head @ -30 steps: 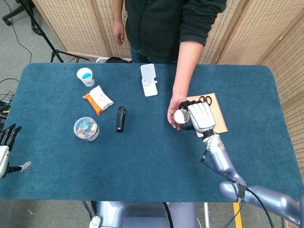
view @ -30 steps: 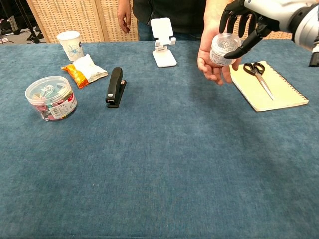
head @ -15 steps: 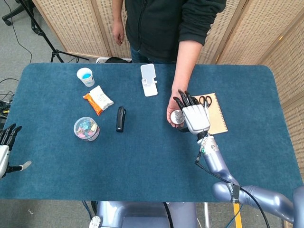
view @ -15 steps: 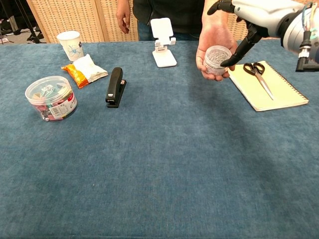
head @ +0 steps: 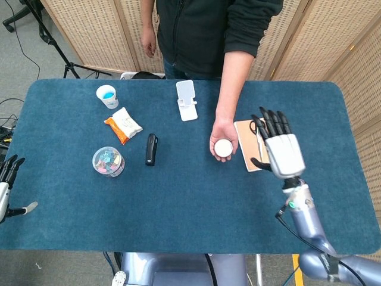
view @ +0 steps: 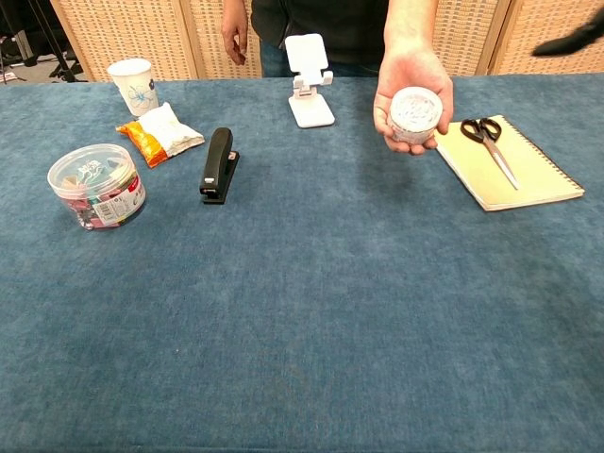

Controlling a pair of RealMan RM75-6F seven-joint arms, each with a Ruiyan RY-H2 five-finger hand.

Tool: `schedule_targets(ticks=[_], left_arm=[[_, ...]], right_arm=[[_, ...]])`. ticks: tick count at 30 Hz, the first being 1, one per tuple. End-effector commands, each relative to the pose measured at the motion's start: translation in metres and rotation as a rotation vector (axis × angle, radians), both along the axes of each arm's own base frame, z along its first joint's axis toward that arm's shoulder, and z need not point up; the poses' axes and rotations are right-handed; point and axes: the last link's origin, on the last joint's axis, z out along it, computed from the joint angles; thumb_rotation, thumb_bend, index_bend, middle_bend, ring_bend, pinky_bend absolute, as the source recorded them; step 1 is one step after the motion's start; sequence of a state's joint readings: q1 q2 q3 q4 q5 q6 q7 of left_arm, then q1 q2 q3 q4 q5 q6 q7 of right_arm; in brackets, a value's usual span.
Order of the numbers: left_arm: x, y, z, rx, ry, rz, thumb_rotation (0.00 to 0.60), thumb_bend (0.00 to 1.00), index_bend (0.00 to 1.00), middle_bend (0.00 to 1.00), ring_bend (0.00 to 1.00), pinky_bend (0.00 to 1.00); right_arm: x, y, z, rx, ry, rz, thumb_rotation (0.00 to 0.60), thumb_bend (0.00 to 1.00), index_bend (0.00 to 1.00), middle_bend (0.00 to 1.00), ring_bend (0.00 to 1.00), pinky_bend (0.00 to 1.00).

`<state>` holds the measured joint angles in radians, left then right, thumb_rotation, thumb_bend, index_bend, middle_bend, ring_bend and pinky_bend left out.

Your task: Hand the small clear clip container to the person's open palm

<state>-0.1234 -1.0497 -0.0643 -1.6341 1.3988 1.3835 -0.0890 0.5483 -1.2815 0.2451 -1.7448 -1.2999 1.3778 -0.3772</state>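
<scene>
The small clear clip container [head: 224, 148] [view: 415, 110] with a white lid lies in the person's open palm [head: 221, 139] [view: 409, 90] above the table. My right hand [head: 278, 146] is raised to the right of it, over the notebook, fingers spread and holding nothing; the chest view shows only a dark fingertip [view: 566, 40] at the top right edge. My left hand [head: 8, 185] hangs off the table's left edge, fingers apart, empty.
A notebook [view: 514, 166] with scissors [view: 489, 138] lies at right. A white phone stand [head: 188, 100], black stapler [head: 151, 149], snack packet [head: 123, 124], paper cup [head: 107, 95] and a larger tub of coloured clips [head: 108, 161] sit at centre and left.
My right hand let go of the container and drew back to the right and up. The container stays in the person's palm. The left hand has not moved.
</scene>
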Motion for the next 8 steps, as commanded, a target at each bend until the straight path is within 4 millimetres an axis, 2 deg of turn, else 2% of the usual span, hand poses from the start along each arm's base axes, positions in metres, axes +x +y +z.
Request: schedule_targets(ticks=[1, 4, 8], left_arm=[[0.001, -0.002, 0.000, 0.006, 0.002, -0.003, 0.600, 0.00, 0.00, 0.00, 0.00, 0.00], [0.002, -0.003, 0.000, 0.012, 0.004, -0.007, 0.600, 0.00, 0.00, 0.00, 0.00, 0.00], [0.002, -0.004, 0.000, 0.017, 0.008, -0.008, 0.600, 0.00, 0.00, 0.00, 0.00, 0.00]], right_arm=[[-0.078, 0.047, 0.022, -0.045, 0.029, -0.067, 0.600, 0.00, 0.01, 0.00, 0.00, 0.00], [-0.107, 0.070, 0.024, 0.001, -0.004, -0.107, 0.600, 0.00, 0.01, 0.00, 0.00, 0.00], [-0.128, 0.088, 0.024, 0.028, -0.029, -0.149, 0.600, 0.00, 0.01, 0.00, 0.00, 0.00]])
